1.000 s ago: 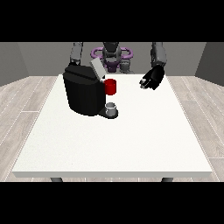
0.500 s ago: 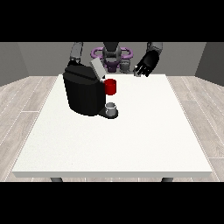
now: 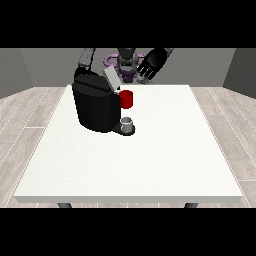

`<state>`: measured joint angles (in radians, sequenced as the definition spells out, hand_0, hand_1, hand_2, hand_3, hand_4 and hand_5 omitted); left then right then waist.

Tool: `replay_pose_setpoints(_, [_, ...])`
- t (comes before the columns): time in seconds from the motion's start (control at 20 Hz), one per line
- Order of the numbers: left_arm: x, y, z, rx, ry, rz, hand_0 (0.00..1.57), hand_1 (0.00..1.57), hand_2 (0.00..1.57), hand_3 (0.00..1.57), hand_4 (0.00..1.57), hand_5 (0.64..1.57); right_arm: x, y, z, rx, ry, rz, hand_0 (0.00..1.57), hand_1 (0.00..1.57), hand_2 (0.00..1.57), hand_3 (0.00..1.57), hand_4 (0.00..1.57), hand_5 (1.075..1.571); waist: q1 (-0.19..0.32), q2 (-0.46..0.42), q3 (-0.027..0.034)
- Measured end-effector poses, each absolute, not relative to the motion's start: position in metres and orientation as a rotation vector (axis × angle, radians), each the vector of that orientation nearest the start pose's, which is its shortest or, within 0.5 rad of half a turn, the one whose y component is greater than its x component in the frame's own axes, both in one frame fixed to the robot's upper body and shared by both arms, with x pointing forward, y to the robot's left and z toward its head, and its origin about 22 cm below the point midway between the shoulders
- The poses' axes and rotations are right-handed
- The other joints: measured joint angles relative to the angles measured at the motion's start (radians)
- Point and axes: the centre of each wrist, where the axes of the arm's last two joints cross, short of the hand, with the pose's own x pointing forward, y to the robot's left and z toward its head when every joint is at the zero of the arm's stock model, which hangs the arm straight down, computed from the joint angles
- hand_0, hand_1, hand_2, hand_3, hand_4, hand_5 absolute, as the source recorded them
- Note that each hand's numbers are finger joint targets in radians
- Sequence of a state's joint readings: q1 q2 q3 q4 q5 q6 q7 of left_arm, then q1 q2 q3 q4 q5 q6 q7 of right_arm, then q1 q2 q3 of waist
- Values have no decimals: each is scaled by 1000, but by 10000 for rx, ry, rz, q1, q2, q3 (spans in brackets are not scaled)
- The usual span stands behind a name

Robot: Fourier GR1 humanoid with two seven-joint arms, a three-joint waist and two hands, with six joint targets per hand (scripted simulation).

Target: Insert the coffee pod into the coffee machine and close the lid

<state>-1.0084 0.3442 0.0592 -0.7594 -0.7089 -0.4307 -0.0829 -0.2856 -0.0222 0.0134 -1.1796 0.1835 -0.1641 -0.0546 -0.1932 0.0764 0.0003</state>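
You can see the black coffee machine sitting on the white table, over at the view's left and near the far edge. Its grey lid is tipped up, so it is not closed. A red part sticks out of the machine's front, and a small grey cup stands right under it on the machine's base. The hand at the view's right is up in the air past the table's far edge — its fingers are spread and it holds the coffee pod. The coffee pod is not plain to see, and the other hand is hidden behind the machine, so you cannot tell how it is.
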Motion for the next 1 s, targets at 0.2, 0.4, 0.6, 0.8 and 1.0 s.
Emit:
replay_pose_setpoints(0.2, [453,233,201,4932,-14537,-11355,1174,1174,1254,1266,479,1571,313,-192,-9,-2027,-15558,1630,0,0,0,0,0,1571,-281,229,0])
replay_pose_setpoints(0.4, [456,238,227,5578,-14826,-11200,1247,1247,1299,1249,479,1571,323,-195,13,-2096,-16117,1720,0,0,0,0,37,1571,-632,698,0])
replay_pose_setpoints(0.6, [458,246,245,5935,-14998,-10848,1265,1265,1303,1256,465,1571,329,-192,32,-2047,-16512,1760,0,0,0,0,178,1571,-1012,1115,-2])
replay_pose_setpoints(0.8, [458,251,260,6180,-15292,-10830,1195,1195,1286,1247,487,1571,336,-200,46,-2146,-16913,1630,0,0,0,0,0,1571,-1156,1577,0])
replay_pose_setpoints(1.0, [459,250,266,6348,-15322,-10915,1175,1175,1242,1216,464,1571,337,-196,52,-2162,-17083,1597,0,0,0,0,118,1571,-1230,1853,-1])
